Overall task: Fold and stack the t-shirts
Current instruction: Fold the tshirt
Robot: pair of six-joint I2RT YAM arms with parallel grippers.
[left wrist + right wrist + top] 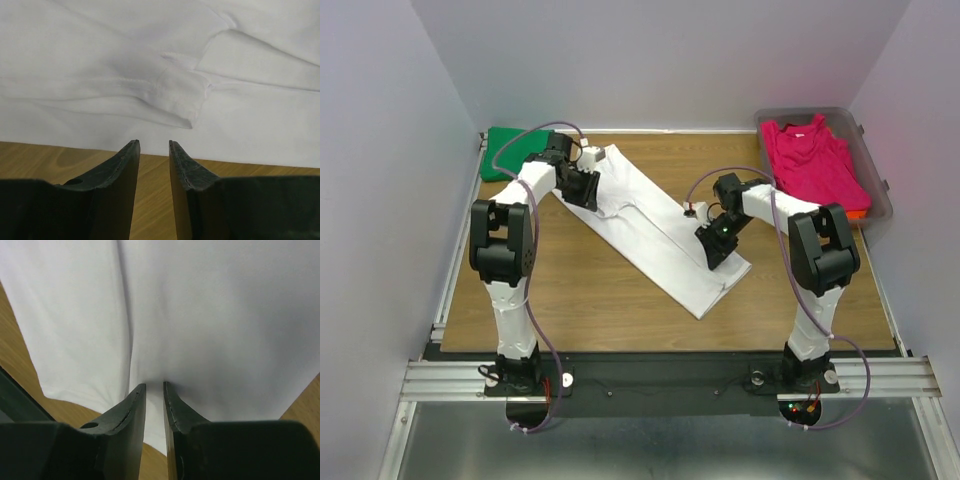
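- Top view: white shirt (pixel 660 235) lies across the table (pixel 580 300) as a long, narrow diagonal strip. The side folds look done; the crosswise folds are judged still to come. Green shirt (pixel 510 152) sits folded at the far left corner, the only finished piece, so no stack exists yet. Pink shirt (pixel 815 160) lies unfolded in the tub (pixel 882 185), with an orange shirt (pixel 860 213) showing beneath it. Left gripper (pixel 588 198) is at the strip's far end and right gripper (pixel 712 255) near its close end.
- Left wrist view: left gripper (pixel 152 146) hangs over the white shirt, just inside its edge. Its jaws are partly apart and hold nothing. A folded-in sleeve (pixel 180 95) lies ahead.
- Right wrist view: right gripper (pixel 154 386) has its jaws nearly together on the white shirt (pixel 215 315). A crease runs left of the gap, and no cloth appears held.
- Judgement: roughly one shirt and a half of four is done.
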